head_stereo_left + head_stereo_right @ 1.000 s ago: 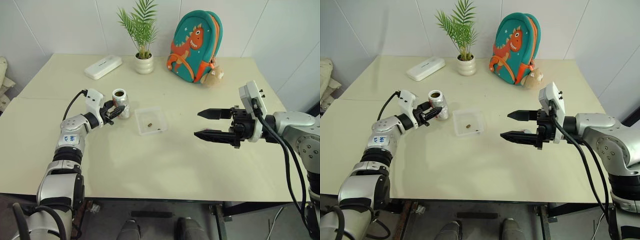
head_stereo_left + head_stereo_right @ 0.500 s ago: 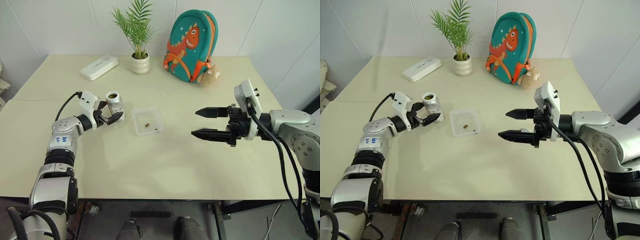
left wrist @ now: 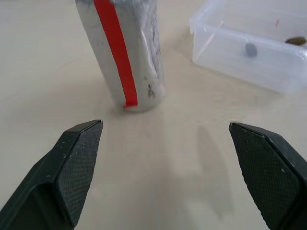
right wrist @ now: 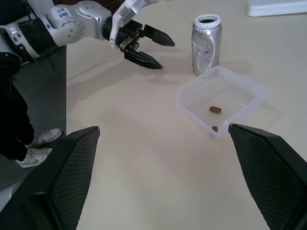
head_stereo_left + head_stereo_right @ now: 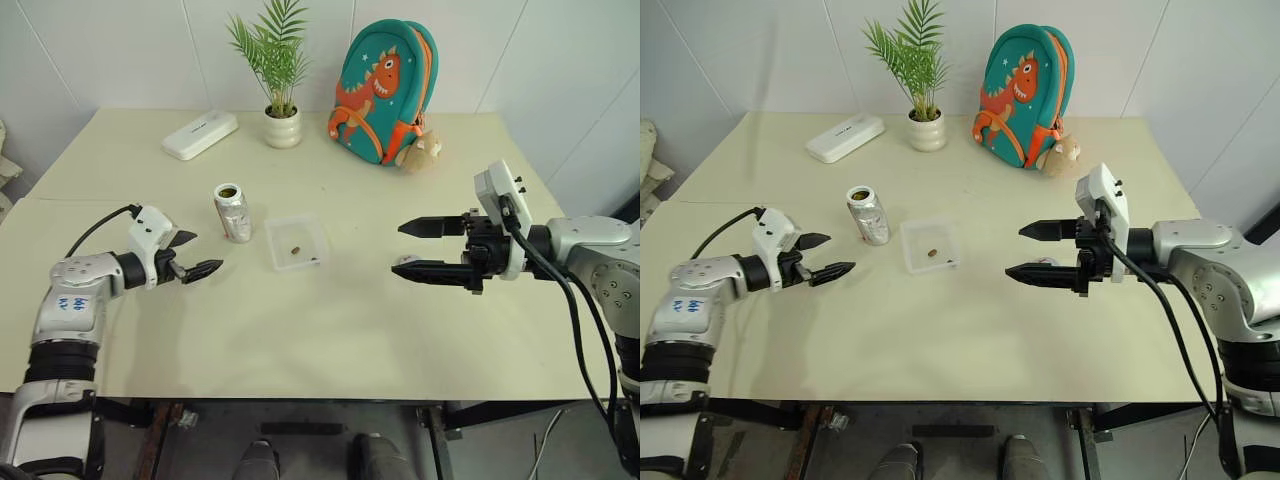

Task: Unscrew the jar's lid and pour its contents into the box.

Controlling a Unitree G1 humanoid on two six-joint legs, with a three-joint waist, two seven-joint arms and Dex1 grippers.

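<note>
Both grippers spread and empty; the jar stands open on the tabletop beside the box.

The left gripper hangs near the jar but clear of it, its two black fingers spread wide with nothing between them. The jar stands upright with its mouth uncovered and its red stripe facing that gripper. Just beside it sits the box, a shallow clear tray with two of the small brown contents lying on its floor. The right gripper hovers above the cream tabletop well apart from the box, pointing toward it, fingers likewise spread wide and holding nothing. A small pale round thing, possibly the lid, lies on the tabletop under the lower right finger. Along the far edge stand a potted plant, a white oblong case and a dinosaur backpack.
</note>
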